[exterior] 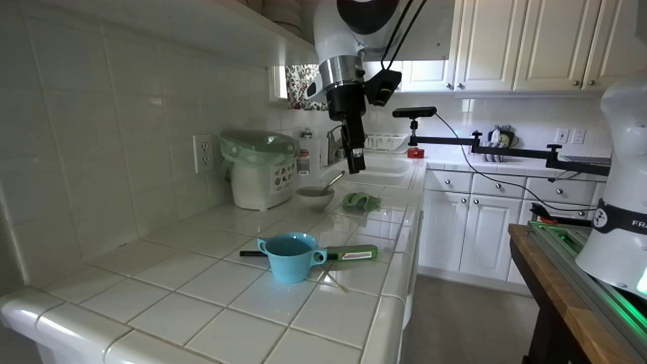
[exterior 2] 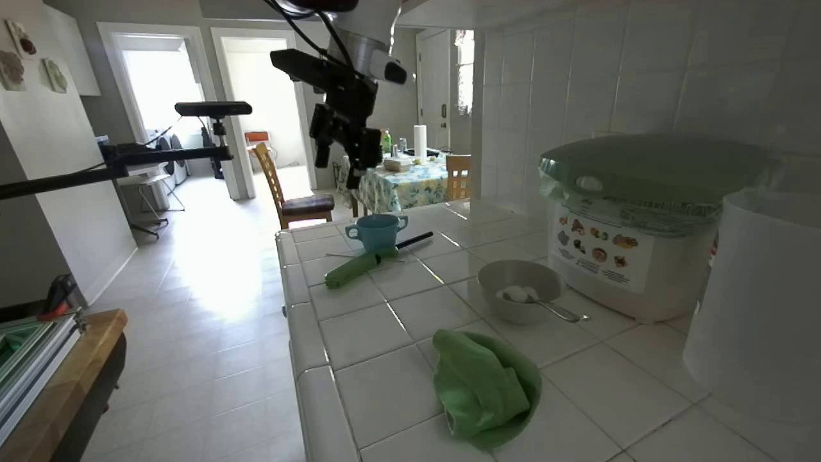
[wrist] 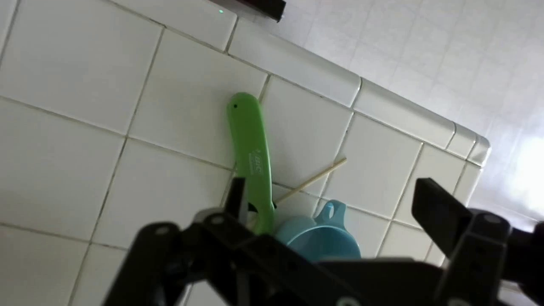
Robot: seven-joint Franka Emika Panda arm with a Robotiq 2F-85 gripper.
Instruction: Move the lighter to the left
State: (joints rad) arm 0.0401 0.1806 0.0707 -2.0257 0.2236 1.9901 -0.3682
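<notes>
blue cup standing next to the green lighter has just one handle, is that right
Only the handle count is wrong: the blue cup standing next to the green lighter is two-handled, as both exterior views show.

FREE: long outer edge of white-tiled counter to slim green-and-black wand lighter | OBSTACLES on its corner side: round light-blue two-handled cup, thin tan stick

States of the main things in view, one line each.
Gripper: open, nothing held.
Green wand lighter: lying on the counter, no flame visible.
Blue two-handled cup: upright.
Grayish bowl: upright, something white inside.
Spoon: resting in the bowl.
Green cloth-like item: crumpled.
Green-lidded bin: closed.
White cabinet doors: shut.
</notes>
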